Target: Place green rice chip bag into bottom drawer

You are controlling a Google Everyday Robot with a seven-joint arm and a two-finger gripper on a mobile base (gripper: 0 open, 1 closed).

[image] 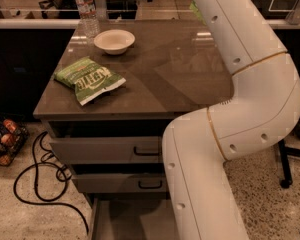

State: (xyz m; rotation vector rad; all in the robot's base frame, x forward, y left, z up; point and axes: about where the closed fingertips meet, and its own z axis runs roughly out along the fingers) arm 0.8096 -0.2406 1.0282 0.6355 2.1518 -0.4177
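Speckled terrazzo floor (270, 194), with a grey cabinet (57, 151) in the centre under a glossy brown surface (175, 69).

On the surface, front left, lies a dull green Kettle bag (89, 79), flat and angled. Behind it, well apart, is an empty white bowl (114, 40). A clear water bottle (86, 9) stands upright at the back-left corner, just beside the bowl.

A big white robot arm (240, 109) fills the right half of the pic. It rises from bottom centre, bends at the surface's front-right corner and runs up and out through the top edge. The end effector is out of frame past that top edge, so can't tell how far open it is or what it has hold of.

The green rice chip bag (195, 10) shows only as a thin bright-green sliver at the arm's left edge near the top, w/ the rest hidden behind the arm. It is up at the back of the surface, well apart from the drawers.

The cabinet front has 3 grey drawers. The top drawer (100, 149) and middle drawer (115, 183) each have a black handle and sit slightly out. The bottom drawer (125, 221) is pulled far out, its plain grey floor showing, w/ its right part hidden by the arm.

Left of the cabinet, a black cable (37, 181) loops on the floor, and a wire basket (2, 141) of small items sits at the pic's edge.
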